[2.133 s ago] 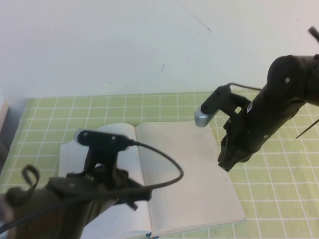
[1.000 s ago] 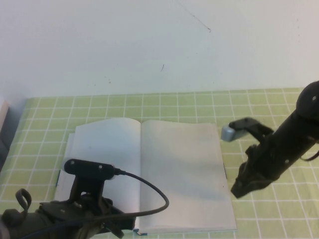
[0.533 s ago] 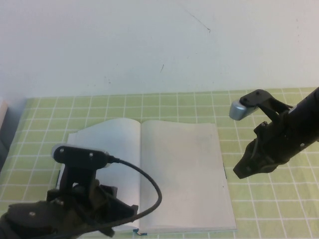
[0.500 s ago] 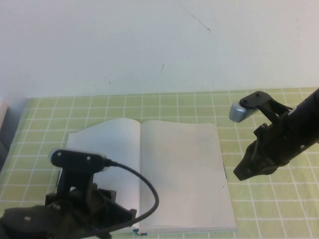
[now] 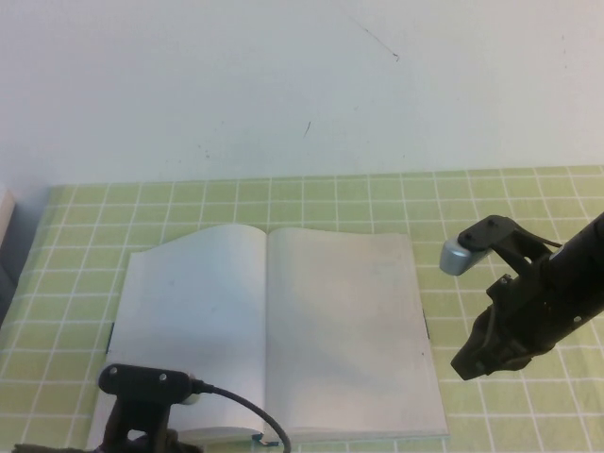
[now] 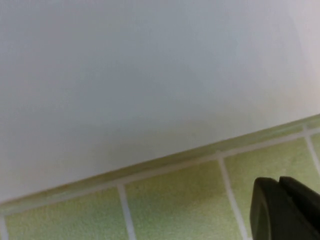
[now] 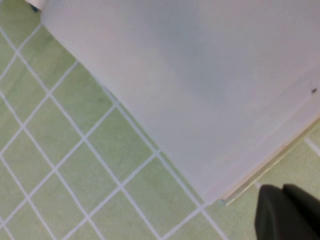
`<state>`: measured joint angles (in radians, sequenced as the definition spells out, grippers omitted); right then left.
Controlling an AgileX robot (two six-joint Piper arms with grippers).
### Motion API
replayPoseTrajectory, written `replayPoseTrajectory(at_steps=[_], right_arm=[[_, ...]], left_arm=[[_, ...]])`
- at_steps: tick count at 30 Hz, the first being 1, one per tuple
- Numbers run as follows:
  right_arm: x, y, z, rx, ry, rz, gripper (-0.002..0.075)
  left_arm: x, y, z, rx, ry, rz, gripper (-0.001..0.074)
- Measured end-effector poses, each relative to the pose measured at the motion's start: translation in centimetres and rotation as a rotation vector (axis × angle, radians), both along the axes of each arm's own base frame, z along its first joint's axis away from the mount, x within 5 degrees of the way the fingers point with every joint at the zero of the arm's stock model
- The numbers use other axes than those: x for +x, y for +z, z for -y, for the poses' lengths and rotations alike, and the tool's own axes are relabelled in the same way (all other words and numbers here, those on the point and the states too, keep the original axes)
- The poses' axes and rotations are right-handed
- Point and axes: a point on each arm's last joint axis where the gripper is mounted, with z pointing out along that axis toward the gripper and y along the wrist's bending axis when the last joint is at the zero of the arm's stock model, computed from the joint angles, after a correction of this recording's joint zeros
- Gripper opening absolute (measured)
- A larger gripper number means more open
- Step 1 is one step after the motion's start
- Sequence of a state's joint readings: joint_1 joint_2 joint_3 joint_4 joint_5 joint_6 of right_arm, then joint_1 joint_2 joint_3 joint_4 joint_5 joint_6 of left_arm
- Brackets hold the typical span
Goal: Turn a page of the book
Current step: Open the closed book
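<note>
Book [image 5: 283, 330] lies open on bench [image 5: 528, 198]. Right end effector [image 5: 469, 364] is clenched beside page [image 5: 344, 326]; left end effector [image 6: 285, 207] clenched, near edge. Multiple leaves could be snagged.

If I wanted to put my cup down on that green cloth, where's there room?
Bare cloth lies between the open book and the wall, and beyond the book's right edge, behind the right gripper. The near left corner is crowded: the left gripper sits by the book's edge.
</note>
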<state>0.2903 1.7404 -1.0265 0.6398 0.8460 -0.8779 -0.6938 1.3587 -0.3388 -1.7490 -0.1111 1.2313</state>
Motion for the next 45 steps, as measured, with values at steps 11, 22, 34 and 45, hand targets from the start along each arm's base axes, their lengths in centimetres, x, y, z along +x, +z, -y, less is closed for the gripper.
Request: replayPoseTrajectory(at_steps=[11, 22, 34, 45], right_arm=[[0.0, 0.1, -0.2, 0.021, -0.002, 0.005, -0.0002], [-0.2, 1.4, -0.2, 0.045, 0.015, 0.051, -0.0003], [-0.7, 2.2, -0.9, 0.136, 0.046, 0.041, -0.0003], [-0.7, 2.2, -1.0, 0.140, 0.047, 0.040, -0.0003]], left_arm=[[3.2, -1.2, 2.2, 0.077, -0.005, -0.014, -0.0002], [3.7, 0.1, 3.1, 0.024, -0.036, 0.020, -0.0002], [3.1, -0.6, 4.9, -0.103, -0.164, -0.077, -0.0002], [4.9, -0.1, 6.4, -0.122, -0.165, -0.049, -0.0002]])
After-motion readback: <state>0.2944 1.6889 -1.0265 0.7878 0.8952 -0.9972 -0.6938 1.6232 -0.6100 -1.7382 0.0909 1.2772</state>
